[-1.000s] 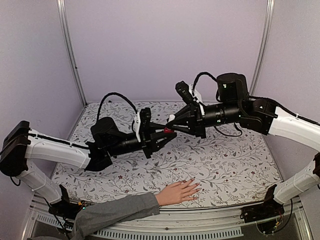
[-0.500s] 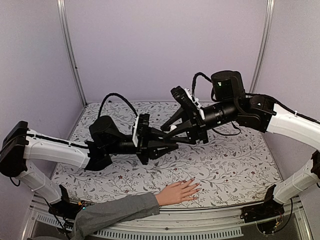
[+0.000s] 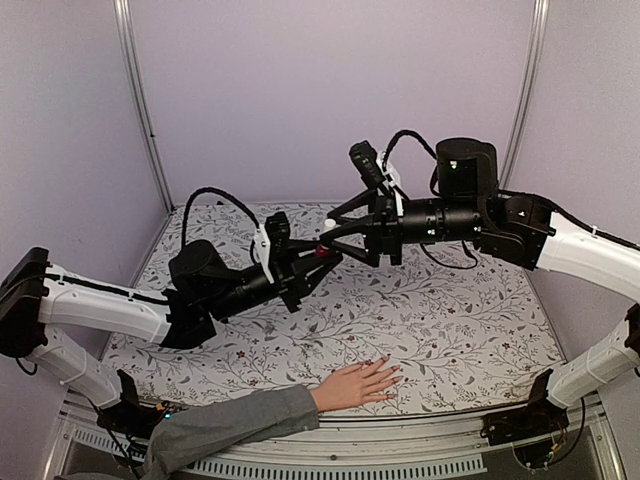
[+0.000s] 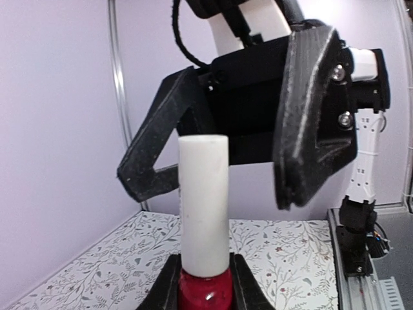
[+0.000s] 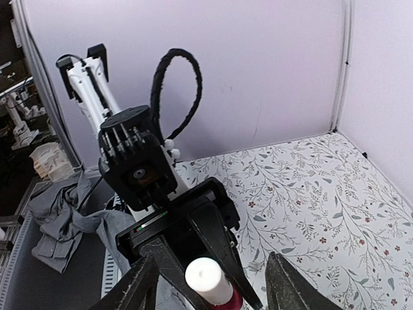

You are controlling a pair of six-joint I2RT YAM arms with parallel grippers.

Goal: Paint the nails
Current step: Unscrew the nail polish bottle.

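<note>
the nails (image 3: 394,375) sat at the fingertips of a pale hand (image 3: 352,386) that lay flat on the near edge of the table (image 3: 450,320), fingers pointing right. a grey sleeve (image 3: 235,425) ran off from it to the lower left. from the top view the nails were too small to tell which were red, though one or two tips looked darker.

well above and behind the hand, the two arms met in the air over the middle of the floral cloth. the left gripper (image 3: 318,256) reached in from the left, its jaws pinching a small red bottle (image 4: 205,294) by the glass body. the bottle stood upright in the left wrist view, its tall white cap (image 4: 204,194) rising clear of the fingers.

the right gripper (image 3: 335,228) came in from the right, facing the left one. its jaws were spread, one black finger (image 4: 155,161) on each side of the cap. in the right wrist view the cap sat between the two fingers with a gap on both sides, touching neither.

a black cable (image 5: 174,84) looped over the left arm, and plain lilac walls closed in the table.
</note>
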